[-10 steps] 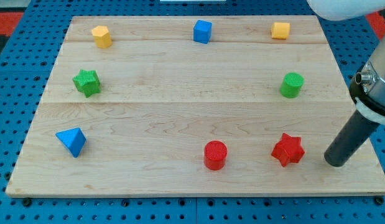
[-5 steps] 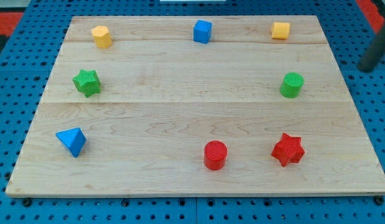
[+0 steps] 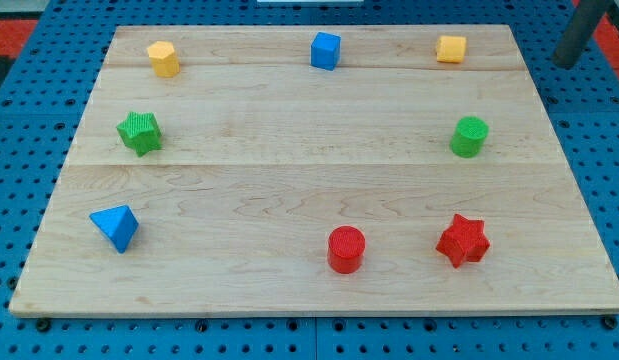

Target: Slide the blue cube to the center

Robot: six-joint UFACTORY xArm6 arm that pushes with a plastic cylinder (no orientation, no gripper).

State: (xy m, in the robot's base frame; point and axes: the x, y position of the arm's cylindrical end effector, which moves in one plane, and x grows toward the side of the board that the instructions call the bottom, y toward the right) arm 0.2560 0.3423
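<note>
The blue cube (image 3: 326, 50) sits near the top edge of the wooden board (image 3: 309, 190), about mid-width. My tip (image 3: 566, 62) is at the view's top right, off the board's right edge, far to the right of the blue cube and right of the yellow cube (image 3: 451, 49). It touches no block.
A yellow hexagonal block (image 3: 163, 58) is at the top left, a green star (image 3: 139, 132) at the left, a blue pyramid-like block (image 3: 115, 227) at the lower left. A red cylinder (image 3: 346, 249) and red star (image 3: 462, 240) lie near the bottom, a green cylinder (image 3: 469, 136) at the right.
My tip has moved from the board's lower right, beside the red star, up and off the board to the top right corner of the view. No block has moved.
</note>
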